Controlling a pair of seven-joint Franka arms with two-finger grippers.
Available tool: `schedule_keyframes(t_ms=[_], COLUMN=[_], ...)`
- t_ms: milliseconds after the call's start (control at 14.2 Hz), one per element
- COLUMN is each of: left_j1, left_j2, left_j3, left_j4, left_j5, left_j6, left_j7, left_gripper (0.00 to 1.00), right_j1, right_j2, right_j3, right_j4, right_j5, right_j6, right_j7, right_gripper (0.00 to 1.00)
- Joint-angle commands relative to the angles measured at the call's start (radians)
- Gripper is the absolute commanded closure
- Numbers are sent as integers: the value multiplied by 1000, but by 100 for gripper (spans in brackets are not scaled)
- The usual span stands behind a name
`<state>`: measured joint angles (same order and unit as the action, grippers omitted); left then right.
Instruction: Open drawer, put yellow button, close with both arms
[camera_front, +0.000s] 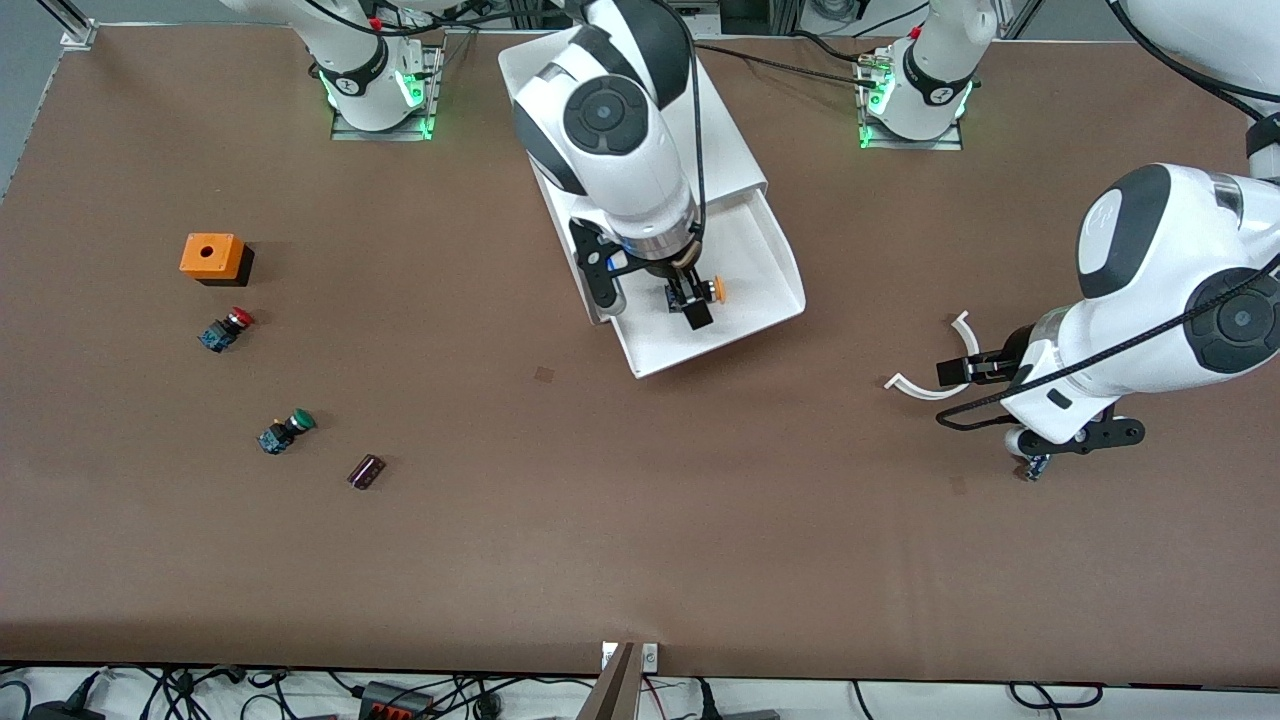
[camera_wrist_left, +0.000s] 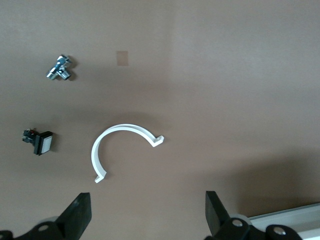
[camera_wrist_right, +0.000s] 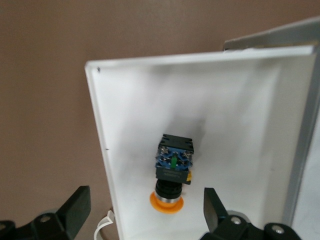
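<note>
The drawer (camera_front: 765, 265) stands pulled out of the white cabinet (camera_front: 725, 125) toward the front camera. The yellow button (camera_front: 712, 290) lies on its side on the drawer's floor (camera_wrist_right: 240, 115), and in the right wrist view the button (camera_wrist_right: 172, 175) shows its orange cap and black-blue body. My right gripper (camera_front: 692, 303) hangs high over the button, open and empty, its fingers either side of it (camera_wrist_right: 145, 205). My left gripper (camera_front: 958, 374) waits open and empty over the table toward the left arm's end (camera_wrist_left: 147, 210).
A white curved clip (camera_front: 925, 388) lies under the left gripper (camera_wrist_left: 120, 131), with a small metal part (camera_wrist_left: 60, 68) and a white-capped switch (camera_wrist_left: 39, 141) near it. An orange box (camera_front: 212, 257), red button (camera_front: 226, 328), green button (camera_front: 285, 431) and dark block (camera_front: 366, 471) lie toward the right arm's end.
</note>
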<state>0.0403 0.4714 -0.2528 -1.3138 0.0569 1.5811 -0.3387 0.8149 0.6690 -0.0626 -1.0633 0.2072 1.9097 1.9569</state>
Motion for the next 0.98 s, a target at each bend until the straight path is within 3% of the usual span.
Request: schedule_keyframes(t_ms=[0, 211, 562, 702, 913], left_j1=[-2, -55, -183, -227, -284], left_j2=[6, 10, 47, 64, 99], left_j3=[-6, -6, -2, -5, -6], left_j4=[27, 19, 7, 4, -2], left_j5=[-67, -75, -54, 19, 24], left_j6=[61, 111, 217, 241, 287], left_j7=[-9, -168, -486, -516, -568], left_gripper=[0, 0, 0, 0, 0], right_j1=[-5, -22, -184, -250, -318], right_j2=[-46, -72, -98, -100, -106], right_j3=[-46, -109, -114, -112, -115], right_j4=[6, 3, -3, -17, -55], right_j5=[-19, -17, -17, -19, -22], right_j6=[-52, -128, -266, -302, -302], right_j7=[-63, -298, -701, -875, -1094], right_gripper=[0, 0, 0, 0, 0])
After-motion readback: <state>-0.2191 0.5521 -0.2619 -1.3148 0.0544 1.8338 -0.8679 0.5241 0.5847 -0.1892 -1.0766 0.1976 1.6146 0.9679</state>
